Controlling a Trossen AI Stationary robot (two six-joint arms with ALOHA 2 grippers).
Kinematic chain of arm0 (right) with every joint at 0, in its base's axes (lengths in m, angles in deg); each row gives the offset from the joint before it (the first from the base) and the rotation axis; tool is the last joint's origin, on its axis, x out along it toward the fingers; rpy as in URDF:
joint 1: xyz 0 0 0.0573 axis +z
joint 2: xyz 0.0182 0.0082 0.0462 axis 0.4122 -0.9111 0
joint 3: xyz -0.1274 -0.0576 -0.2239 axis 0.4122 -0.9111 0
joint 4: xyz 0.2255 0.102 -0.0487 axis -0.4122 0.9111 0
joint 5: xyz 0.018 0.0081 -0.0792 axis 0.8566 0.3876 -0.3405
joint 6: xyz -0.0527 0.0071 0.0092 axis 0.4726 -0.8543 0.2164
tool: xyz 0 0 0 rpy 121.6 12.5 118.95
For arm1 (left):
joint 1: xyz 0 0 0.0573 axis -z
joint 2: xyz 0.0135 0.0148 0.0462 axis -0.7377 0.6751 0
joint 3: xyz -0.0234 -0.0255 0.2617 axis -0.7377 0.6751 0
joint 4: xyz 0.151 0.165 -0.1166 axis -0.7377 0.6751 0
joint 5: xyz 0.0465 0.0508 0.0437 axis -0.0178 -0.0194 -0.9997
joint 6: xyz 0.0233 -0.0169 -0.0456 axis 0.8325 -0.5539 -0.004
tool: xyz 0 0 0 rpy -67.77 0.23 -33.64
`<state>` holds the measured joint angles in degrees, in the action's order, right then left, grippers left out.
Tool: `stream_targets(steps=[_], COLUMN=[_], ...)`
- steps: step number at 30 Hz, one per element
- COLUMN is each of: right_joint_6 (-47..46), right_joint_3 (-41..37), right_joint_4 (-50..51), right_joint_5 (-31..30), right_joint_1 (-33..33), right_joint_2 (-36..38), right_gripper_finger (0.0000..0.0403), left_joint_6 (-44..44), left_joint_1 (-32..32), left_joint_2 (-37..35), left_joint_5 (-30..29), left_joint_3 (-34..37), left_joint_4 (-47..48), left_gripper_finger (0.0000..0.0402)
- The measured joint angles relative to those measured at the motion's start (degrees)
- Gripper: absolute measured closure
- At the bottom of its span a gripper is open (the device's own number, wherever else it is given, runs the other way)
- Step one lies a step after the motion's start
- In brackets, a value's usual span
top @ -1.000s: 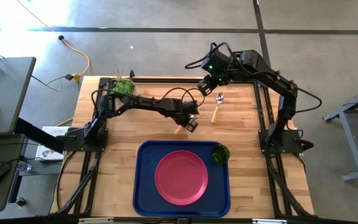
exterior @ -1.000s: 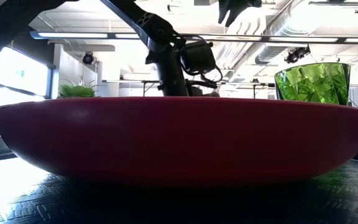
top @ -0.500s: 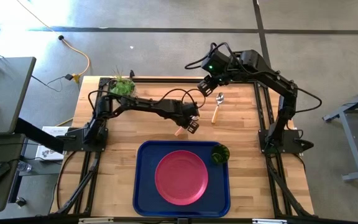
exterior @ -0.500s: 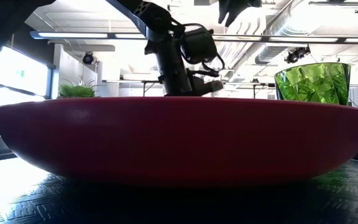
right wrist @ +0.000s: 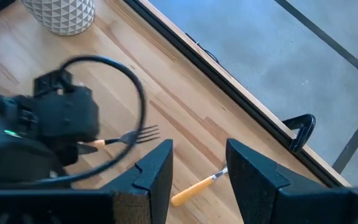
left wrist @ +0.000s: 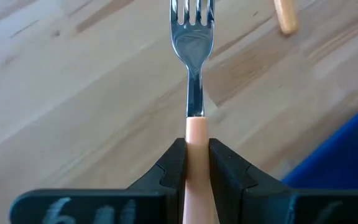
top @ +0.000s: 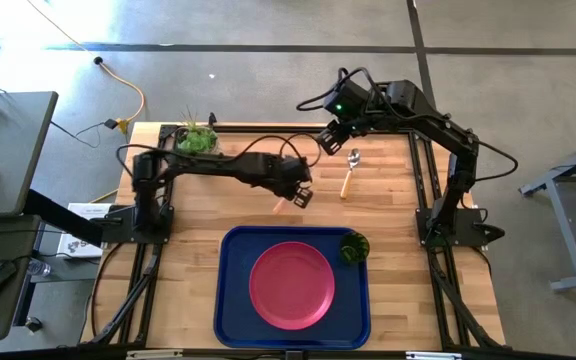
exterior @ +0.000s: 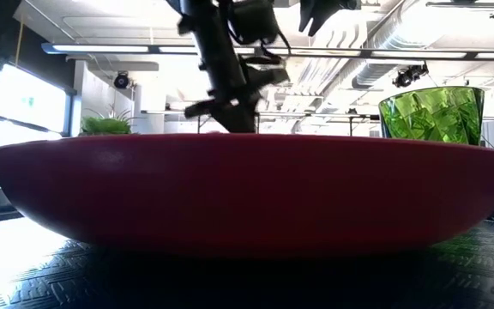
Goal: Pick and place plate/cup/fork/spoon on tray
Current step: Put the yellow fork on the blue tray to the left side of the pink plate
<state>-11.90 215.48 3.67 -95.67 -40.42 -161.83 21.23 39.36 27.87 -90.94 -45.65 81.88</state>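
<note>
The left gripper [left wrist: 197, 167] is clenched on the fork [left wrist: 193, 37] by its handle, and the fork's long axis runs straight out ahead of the fingers [left wrist: 166, 174], tines leading. The tray [top: 234, 255] lies near, off to one side of the fingers (plate [top: 291, 284] and cup [top: 354, 247] already in it). The left arm reaches low across the table. The right gripper [right wrist: 199, 163], its fingers spread and holding nothing, hovers over the spoon [top: 349, 172].

Potted plant [top: 197, 138], yellow cable [top: 128, 92]
</note>
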Motion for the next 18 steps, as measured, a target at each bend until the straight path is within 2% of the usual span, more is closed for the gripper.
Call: stream_targets(steps=[4,12,18], right_joint_6=[0.5,1.1,1.1], right_joint_3=[0.0,0.0,0.0], right_joint_4=[-0.3,-0.8,-1.1], right_joint_5=[0.0,0.0,0.3], right_joint_1=[0.0,0.0,0.0], right_joint_2=[0.0,0.0,0.0], right_gripper_finger=[0.0263,0.0263,0.0263], left_joint_6=[-3.9,-16.5,-27.4], left_joint_1=[0.8,5.3,11.0], left_joint_2=[-5.7,-17.1,-21.3], left_joint_5=[-1.6,-8.5,-12.6], left_joint_3=[3.9,11.8,14.1], left_joint_4=[0.3,5.6,12.2], left_gripper_finger=[0.0361,0.0361,0.0361])
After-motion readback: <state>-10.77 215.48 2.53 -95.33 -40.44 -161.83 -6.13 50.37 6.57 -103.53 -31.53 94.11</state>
